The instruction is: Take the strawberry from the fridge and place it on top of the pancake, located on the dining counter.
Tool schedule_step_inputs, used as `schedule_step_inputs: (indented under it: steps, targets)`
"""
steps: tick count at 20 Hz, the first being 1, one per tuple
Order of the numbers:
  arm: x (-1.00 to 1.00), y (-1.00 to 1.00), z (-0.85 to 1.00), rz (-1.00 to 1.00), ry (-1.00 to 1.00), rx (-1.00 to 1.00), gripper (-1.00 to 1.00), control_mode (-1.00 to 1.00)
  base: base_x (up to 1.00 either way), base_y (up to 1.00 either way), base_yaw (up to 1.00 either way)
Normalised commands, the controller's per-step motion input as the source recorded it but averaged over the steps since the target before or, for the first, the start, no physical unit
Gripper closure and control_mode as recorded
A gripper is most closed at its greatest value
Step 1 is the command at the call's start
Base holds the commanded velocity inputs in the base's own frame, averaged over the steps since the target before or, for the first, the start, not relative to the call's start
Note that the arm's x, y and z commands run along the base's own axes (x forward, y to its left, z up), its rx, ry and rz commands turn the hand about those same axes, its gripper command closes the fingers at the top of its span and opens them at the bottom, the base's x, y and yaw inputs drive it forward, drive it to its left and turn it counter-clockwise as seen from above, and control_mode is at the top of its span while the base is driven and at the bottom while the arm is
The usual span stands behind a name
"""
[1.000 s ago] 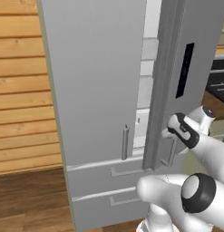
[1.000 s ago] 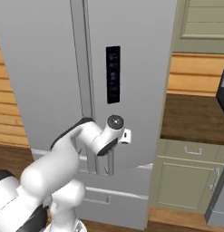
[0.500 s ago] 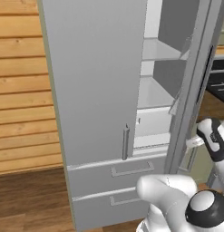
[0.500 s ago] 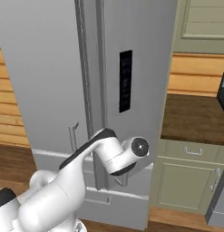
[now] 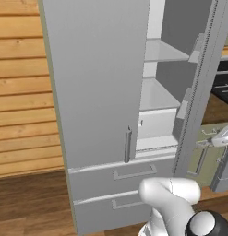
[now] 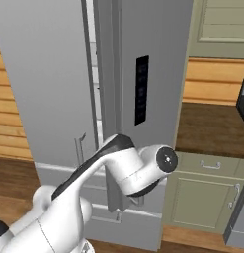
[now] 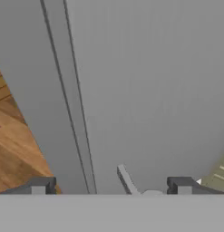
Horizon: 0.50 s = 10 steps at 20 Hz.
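Grey fridge (image 5: 97,83) door (image 6: 153,74) stands ajar, my fingers (image 7: 38,185) spread apart and empty; strawberry unseen, pancake delivery still ahead.

Base pair flanking fridge (image 5: 97,92) — hand close-up

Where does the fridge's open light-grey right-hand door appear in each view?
Left base view: open fridge door, edge-on, at right.
Right base view: centre, bearing a dark panel.
Hand view: broad grey face, upper right.
Shared landmark: brown wooden floor.
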Motion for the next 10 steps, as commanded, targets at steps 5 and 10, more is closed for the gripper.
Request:
schedule_step_inputs:
  steps: [5, 10]
  targets:
    - [-0.54, 0.81, 0.78, -0.03, 0.14, -0.11, -1.0, -1.0, 0.0, 0.0, 0.0]
    - [-0.1, 1.0, 0.72, -0.16, 0.21, -0.46, -1.0, -1.0, 0.0, 0.0, 0.0]
